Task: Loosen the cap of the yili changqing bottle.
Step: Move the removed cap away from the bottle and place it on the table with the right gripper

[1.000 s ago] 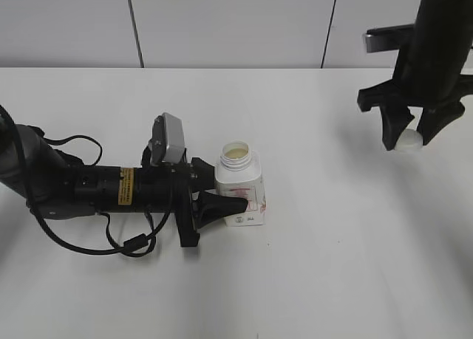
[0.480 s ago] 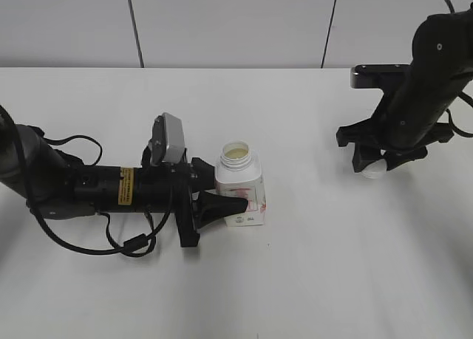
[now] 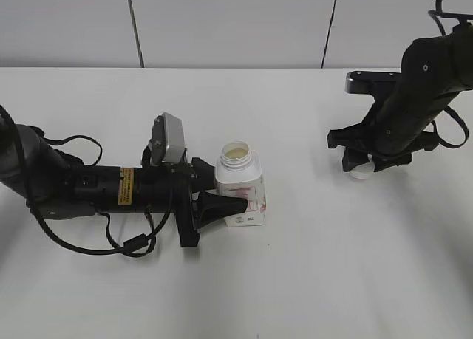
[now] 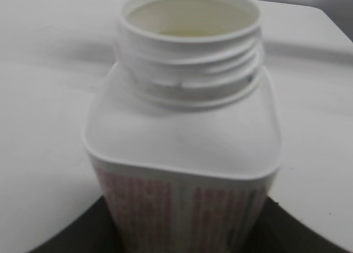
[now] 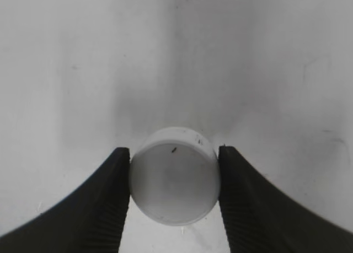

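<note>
The yili changqing bottle stands upright on the white table, its neck open and uncapped; in the left wrist view the threaded neck and the red-printed label show. My left gripper is shut on the bottle's body, with dark fingers on both sides of it. The white cap sits between the fingers of my right gripper low over the table at the right. In the right wrist view the cap is pinched between both black pads.
The white table stretches around both arms. A grey panelled wall runs along the table's far edge. The left arm's cables lie on the table beside it.
My right gripper has carried the cap down and to the left, from high at the right edge to just over the table. The left gripper and the bottle have stayed still.
</note>
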